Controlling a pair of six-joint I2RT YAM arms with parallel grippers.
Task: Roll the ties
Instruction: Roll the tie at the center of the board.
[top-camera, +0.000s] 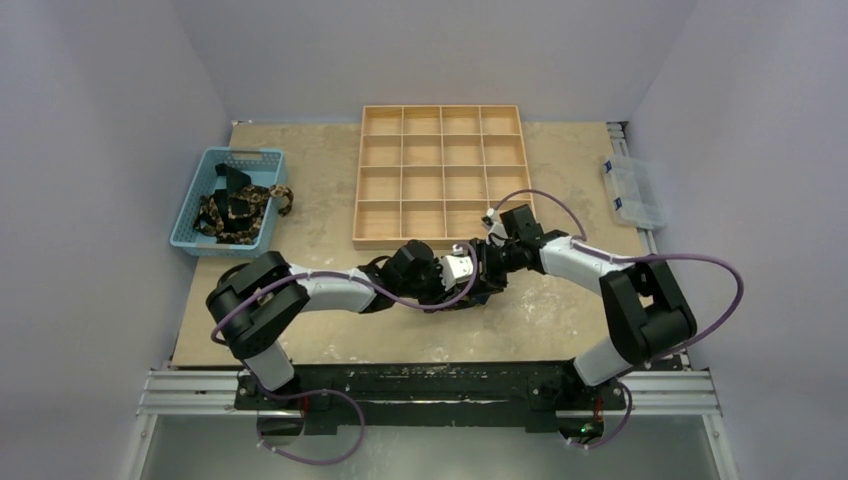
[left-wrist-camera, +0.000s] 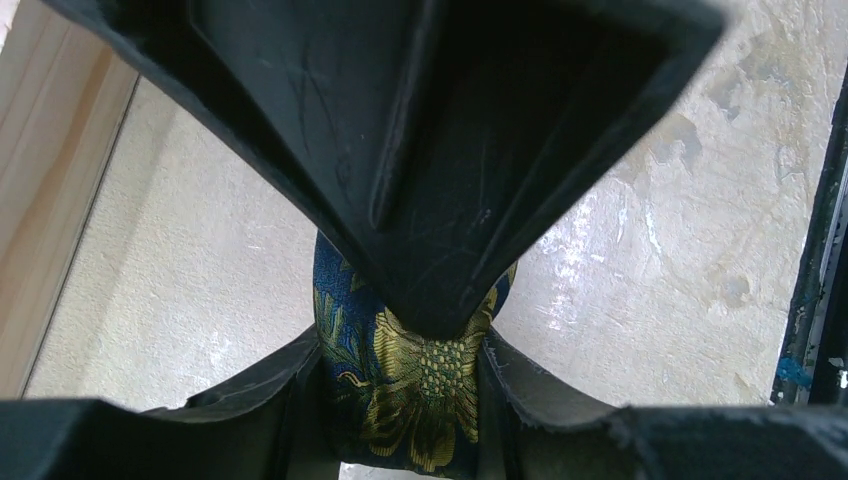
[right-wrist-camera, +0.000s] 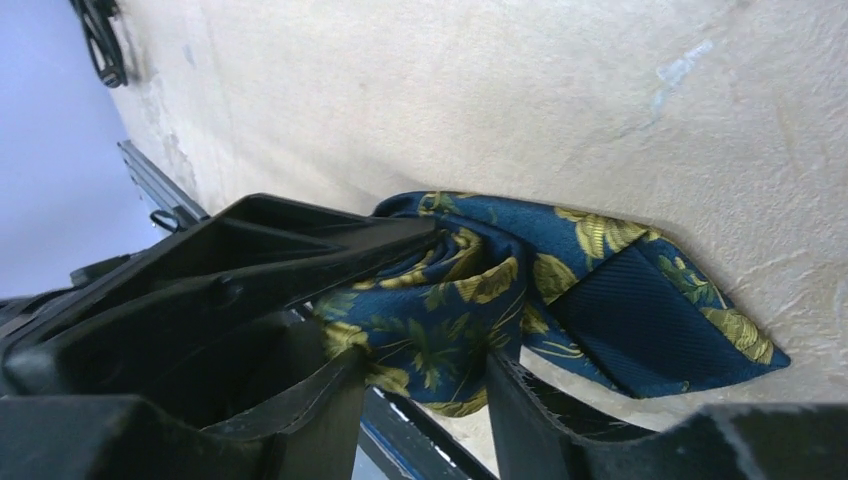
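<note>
Beige mottled tabletop (top-camera: 300, 200), pale lilac walls (top-camera: 100, 100) on three sides.

Tie (right-wrist-camera: 560, 290): navy with gold floral print, wound into a loose roll. It sits at mid-tabletop, just near of the middle of the tray's near edge, between the two grippers. The pointed end is not tucked in. It lies flat on the tabletop beside the roll, with its plain ribbed navy underside showing.

Left gripper (left-wrist-camera: 428, 345): clamped on the roll. In the left wrist view one finger presses the fabric from the left and the other holds it from the right, and the print bulges out between them.

Right gripper (right-wrist-camera: 420, 375): jaws apart, straddling the roll, which fills the gap between them. Contact with the pads is not resolvable. It meets the left gripper head-on over the roll, coming in from the right.

Tray (top-camera: 440, 107): wooden, sixteen square compartments in a four-by-four grid, far centre of the tabletop.

Basket (top-camera: 190, 195): blue plastic, at the left edge of the tabletop, well apart from the grippers. It holds more ties (top-camera: 240, 205) in a loose tangled heap, dark with a gold pattern.

Box (top-camera: 632, 192): clear plastic with a lid, at the far right edge of the tabletop.
</note>
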